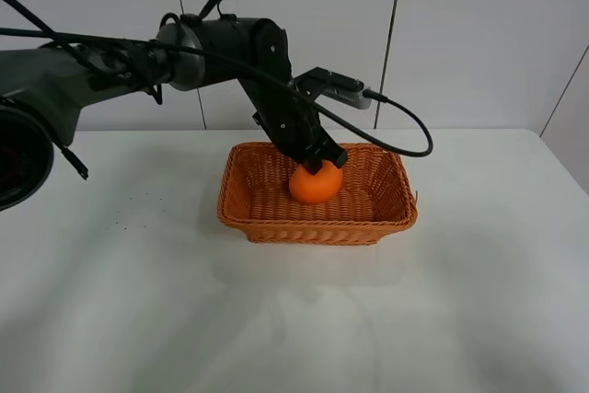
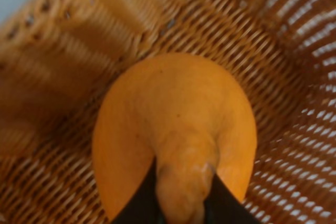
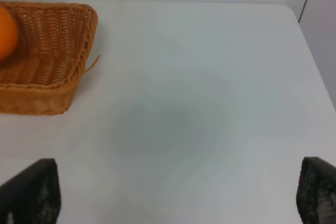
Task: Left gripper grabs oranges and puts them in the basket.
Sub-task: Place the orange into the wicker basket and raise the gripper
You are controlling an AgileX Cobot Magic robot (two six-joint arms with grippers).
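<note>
Left wrist view: my left end effector [image 2: 181,205] grips the orange [image 2: 173,124] by its knob, inside the basket [image 2: 283,45].

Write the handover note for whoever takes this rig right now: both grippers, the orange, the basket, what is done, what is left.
Left gripper: shut on the knob on top of the orange, reaching down inside the basket.
Right gripper: open, holding nothing, over bare table beside the basket.
Orange: inside the basket walls, low; whether it touches the basket floor cannot be told.
Done: orange grabbed and carried into the basket.
Left: open the left gripper and lift it clear. No other orange is in view.
</note>
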